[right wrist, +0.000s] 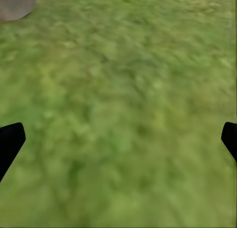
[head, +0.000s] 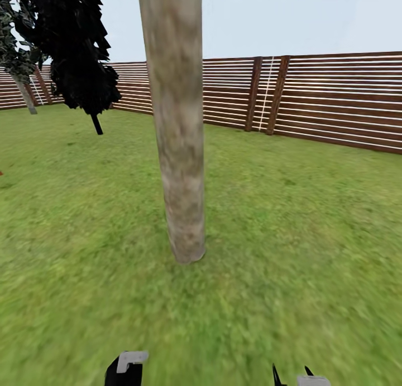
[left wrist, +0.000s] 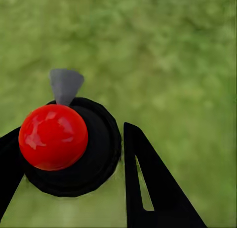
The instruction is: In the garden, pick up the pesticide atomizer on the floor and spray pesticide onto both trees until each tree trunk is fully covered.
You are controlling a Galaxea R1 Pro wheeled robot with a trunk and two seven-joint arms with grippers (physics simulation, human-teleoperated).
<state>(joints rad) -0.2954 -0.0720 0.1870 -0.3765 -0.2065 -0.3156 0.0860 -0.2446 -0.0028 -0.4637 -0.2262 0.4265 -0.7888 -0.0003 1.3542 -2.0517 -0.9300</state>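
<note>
A thick, mottled grey-brown tree trunk (head: 177,124) rises from the lawn straight ahead, a short way beyond my arms. A second tree (head: 25,96) with a pale trunk stands far off at the left by the fence. The pesticide atomizer (left wrist: 53,136) has a red ball top, a black round body and a grey nozzle. My left gripper (left wrist: 69,139) is shut on it, one black finger on each side. A grey piece of my left gripper pokes up at the head view's lower edge. My right gripper (right wrist: 118,139) is open over bare grass, and its fingertips (head: 274,374) show low at the right.
A brown slatted fence (head: 335,101) runs along the back and right. A plant with black jagged foliage (head: 84,57) on a thin dark stem stands left of the near trunk. Lawn (head: 312,235) spreads on all sides. The near trunk's base (right wrist: 15,3) shows in the right wrist view.
</note>
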